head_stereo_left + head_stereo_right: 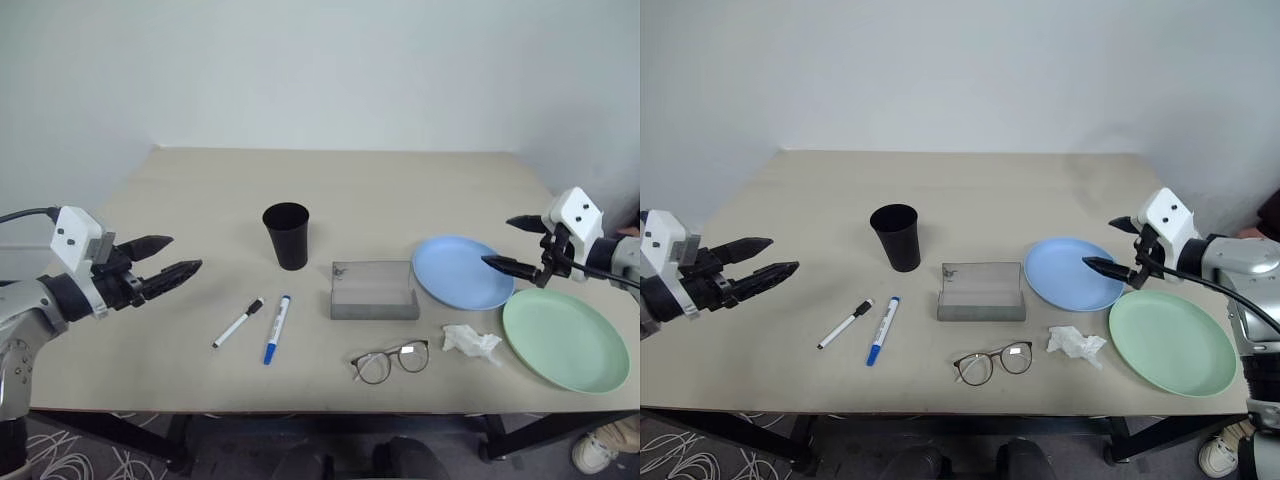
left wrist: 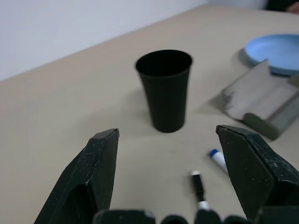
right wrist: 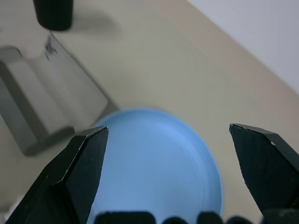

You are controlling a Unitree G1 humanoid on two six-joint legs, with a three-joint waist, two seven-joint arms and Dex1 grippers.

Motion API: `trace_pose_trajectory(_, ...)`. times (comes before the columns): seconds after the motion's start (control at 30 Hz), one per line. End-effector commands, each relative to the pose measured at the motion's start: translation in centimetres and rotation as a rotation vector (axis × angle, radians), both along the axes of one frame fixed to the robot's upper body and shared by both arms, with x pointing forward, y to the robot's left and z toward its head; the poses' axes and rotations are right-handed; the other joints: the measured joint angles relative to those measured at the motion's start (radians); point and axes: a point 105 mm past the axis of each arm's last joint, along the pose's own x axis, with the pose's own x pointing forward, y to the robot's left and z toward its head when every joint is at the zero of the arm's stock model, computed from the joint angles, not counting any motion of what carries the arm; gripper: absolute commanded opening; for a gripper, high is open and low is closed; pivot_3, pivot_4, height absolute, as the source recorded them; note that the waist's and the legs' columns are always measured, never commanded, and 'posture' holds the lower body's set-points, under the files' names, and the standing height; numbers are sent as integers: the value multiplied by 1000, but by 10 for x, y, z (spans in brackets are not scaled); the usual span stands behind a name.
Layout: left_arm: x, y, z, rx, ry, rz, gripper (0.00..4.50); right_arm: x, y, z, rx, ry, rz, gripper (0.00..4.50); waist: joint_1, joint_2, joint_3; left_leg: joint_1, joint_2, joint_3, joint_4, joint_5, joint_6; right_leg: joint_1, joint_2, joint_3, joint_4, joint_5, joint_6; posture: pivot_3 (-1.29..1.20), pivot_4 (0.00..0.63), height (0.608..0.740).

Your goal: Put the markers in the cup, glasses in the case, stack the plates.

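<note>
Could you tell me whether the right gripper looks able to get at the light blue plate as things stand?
Probably yes. The right gripper hangs open just above the light blue plate by its far right rim, with nothing between them; the case and tissue lie off to the sides.

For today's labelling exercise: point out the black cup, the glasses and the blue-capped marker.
black cup (image 1: 287, 238): left eye view, on its side wall.
glasses (image 1: 391, 361): left eye view, on the bridge.
blue-capped marker (image 1: 277, 328): left eye view, mid white barrel.
</note>
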Motion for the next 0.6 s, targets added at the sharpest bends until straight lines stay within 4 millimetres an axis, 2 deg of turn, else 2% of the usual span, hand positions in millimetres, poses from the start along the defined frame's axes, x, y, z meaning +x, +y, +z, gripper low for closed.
trace_pose_trajectory(0.03, -7, -5, 11, -16, -19, -30, 3503, 0, 10, 14, 23, -42, 34, 4500, 0, 0, 0, 0, 0, 0, 0, 0, 0, 0, 0, 0, 0, 0, 0, 0, 0, 709)
trace_pose_trajectory(0.2, 0, -7, 13, -2, -32, -35, 3503, -1, 17, 16, 47, -40, 27, 4500, 1, 0, 0, -1, -1, 0, 0, 0, 1, 0, 0, 0, 0, -1, 1, 0, 0, 709)
trace_pose_trajectory(0.37, 8, -14, 13, 11, -44, -61, 3503, 2, 0, 13, 30, -41, -42, 4500, 1, 0, 0, 0, -1, 0, 1, 0, 1, 1, 0, 0, 0, -1, 1, 0, 0, 709)
trace_pose_trajectory(0.47, 8, -25, 8, 53, -9, -141, 3503, 2, -8, 8, 32, -30, -58, 4500, 0, 0, 0, 0, -1, 0, 1, 0, 1, 1, 0, 0, 0, -1, 1, 0, 0, 709)
trace_pose_trajectory(0.6, 10, -24, 20, 66, -18, -163, 3503, 8, -10, 6, 15, -39, -77, 4500, -1, 0, 0, -1, -1, 0, 1, 0, 1, 0, 0, 0, 0, 0, 1, 0, 0, 709)
